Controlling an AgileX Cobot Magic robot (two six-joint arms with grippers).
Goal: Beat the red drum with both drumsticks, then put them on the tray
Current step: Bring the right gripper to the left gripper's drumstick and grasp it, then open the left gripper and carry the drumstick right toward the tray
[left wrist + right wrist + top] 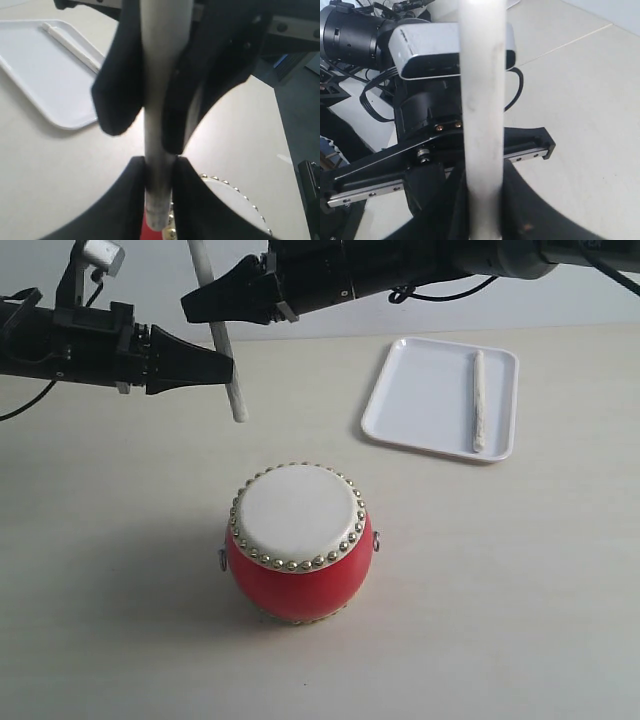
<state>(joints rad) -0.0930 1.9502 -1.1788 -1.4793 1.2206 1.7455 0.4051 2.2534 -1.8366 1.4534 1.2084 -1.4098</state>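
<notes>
Pale cream wood runs between both sets of my fingers. One slim wooden drumstick (236,400) hangs in the air at the upper left of the exterior frame, above the glossy red barrel-shaped drum (300,540) with its cream head, which sits low in the centre. My left gripper (226,366) pinches this stick low on its shaft, pads pressed on either side. My right gripper (196,306), reaching across from the upper right, has its fingers against both sides of the same stick higher up, and I read that as a pinch too. A second pale cream drumstick (479,400) already lies inside the flat white plastic tray (420,390) at the upper right.

Two grips on one thin stick is the risk. If my arms pull in different directions, the wood could twist or skid through the pads. If one side lets go before the other is firm, the stick could fall onto the drumhead and roll off.

The held stick's long axis is near upright with a slight lean. Its top runs out of the frame's upper edge, and its lower end points down and right toward the drum. The tray stick lies along the tray's right side.
</notes>
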